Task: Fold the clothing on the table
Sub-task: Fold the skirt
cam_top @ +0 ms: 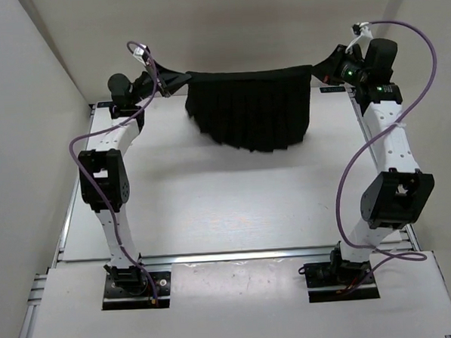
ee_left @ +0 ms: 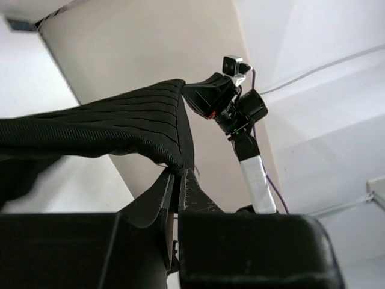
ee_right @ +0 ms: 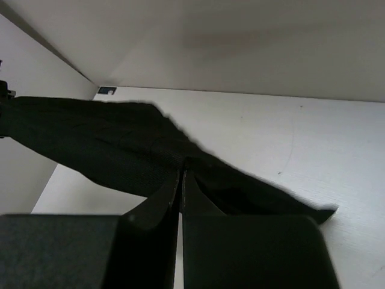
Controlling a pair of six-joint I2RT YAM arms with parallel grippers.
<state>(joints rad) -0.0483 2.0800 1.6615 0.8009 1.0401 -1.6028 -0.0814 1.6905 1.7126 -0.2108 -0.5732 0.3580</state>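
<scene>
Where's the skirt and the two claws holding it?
skirt (cam_top: pixel 253 111), top view: middle pleats.
left gripper (ee_left: pixel 178 179), left wrist view: tips pinching cloth.
right gripper (ee_right: pixel 181 174), right wrist view: tips pinching cloth.

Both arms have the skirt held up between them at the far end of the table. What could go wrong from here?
1. The left gripper and right gripper each pinch only a small corner of the clothing. Either corner might slip free, dropping that side.
2. The clothing hangs close to the far edge of the table, so if lowered there it may land partly over the rim.
3. Its lower edge hangs unevenly, so it could bunch when laid down.
</scene>
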